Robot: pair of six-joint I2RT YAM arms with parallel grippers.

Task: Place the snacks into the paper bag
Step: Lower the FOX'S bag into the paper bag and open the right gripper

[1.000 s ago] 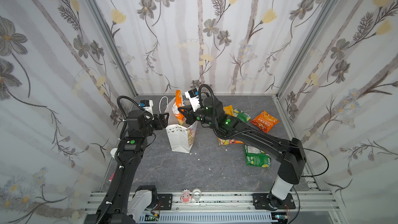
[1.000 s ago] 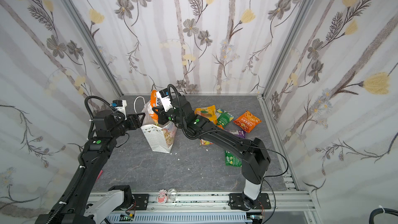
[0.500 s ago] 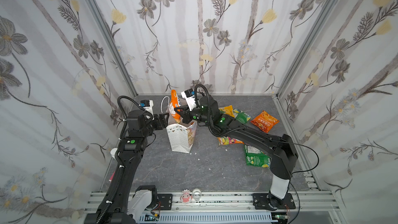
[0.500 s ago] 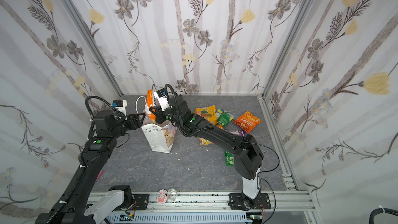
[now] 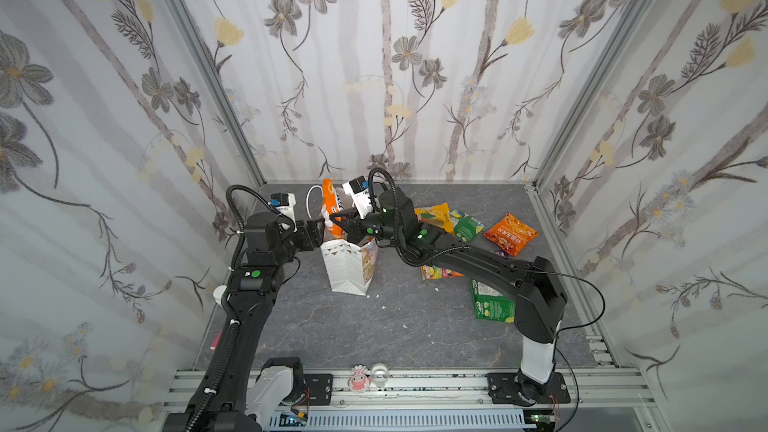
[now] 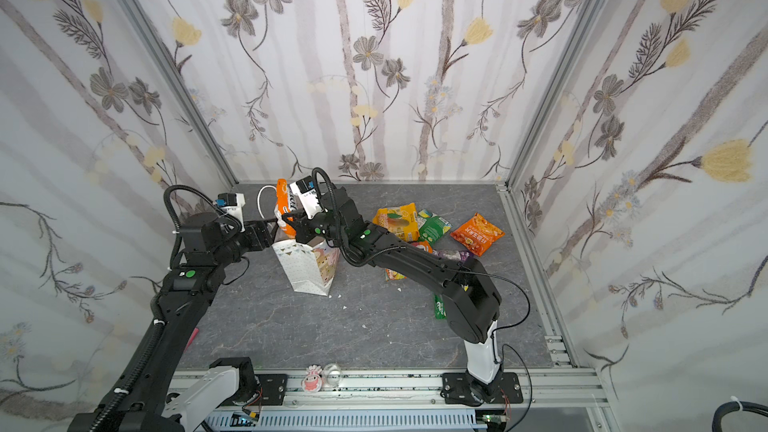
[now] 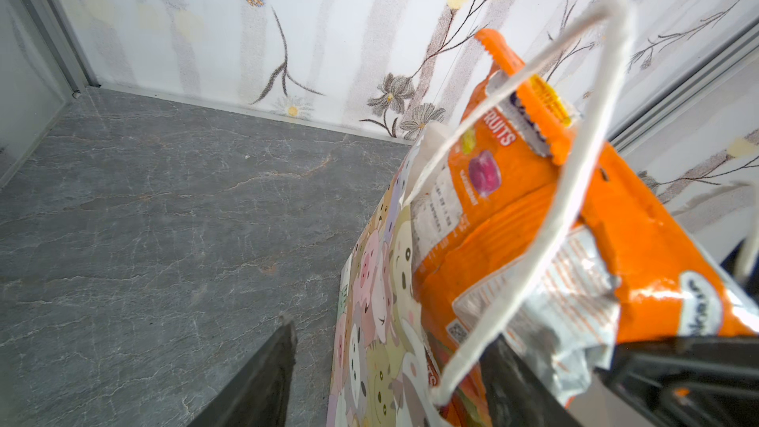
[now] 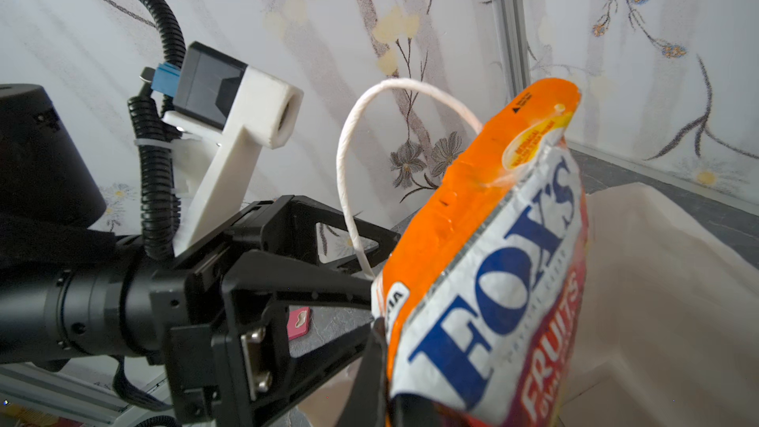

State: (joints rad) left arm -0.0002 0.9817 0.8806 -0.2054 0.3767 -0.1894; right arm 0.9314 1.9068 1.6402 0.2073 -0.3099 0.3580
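Orange FOX'S packet [image 8: 493, 281] stands upright at the paper bag [image 5: 347, 268] mouth, pinched in the right gripper [image 5: 338, 220]. Left gripper [image 5: 318, 227] straddles the bag's wall, jaws half apart. Advice: lower straight down between the cord handles [image 8: 349, 149]; release below the rim.

FOX'S packet [image 5: 329, 200] partly in paper bag [image 5: 348, 270] — other snacks [image 5: 510, 234] to its right
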